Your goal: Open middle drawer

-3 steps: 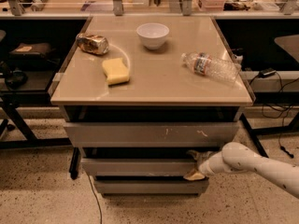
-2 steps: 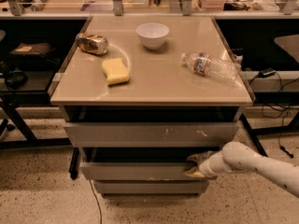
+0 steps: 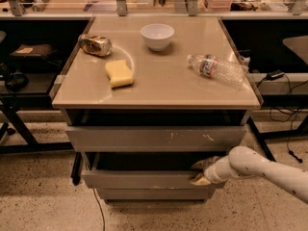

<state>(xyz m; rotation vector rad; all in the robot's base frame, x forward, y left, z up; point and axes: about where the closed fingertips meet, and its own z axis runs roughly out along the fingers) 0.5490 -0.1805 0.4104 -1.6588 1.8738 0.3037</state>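
Since the earlier frame, the middle drawer (image 3: 144,179) has slid out a bit more toward the camera, and the dark gap behind its front is wider. The gripper (image 3: 201,172) has stayed about where it was.

Now the gripper sits at the right end of the middle drawer, at the top edge of its flat grey front. It looks open around that edge, one finger (image 3: 201,164) behind the front and one on the outside. The white arm reaches in from the lower right.

The middle drawer is below the top drawer (image 3: 154,138), the big one with white scratch marks, and above the bottom drawer (image 3: 154,194), the small one. The top one is partly open too, and the bottom one is pushed in. The middle one sticks out past the bottom one, and you can see a strip of its dark inside.

So the job is well on its way. The drawer is partly open, not all the way. I think what is left is to pull it out farther in a straight line and then back away. Pulling from one end could make the drawer go crooked and stick.

On the surface (image 3: 163,88) lie a white bowl (image 3: 157,35), a yellow sponge (image 3: 119,73), a can (image 3: 95,45) on its side and a plastic bottle (image 3: 216,69) on its side. None of them is near the gripper.
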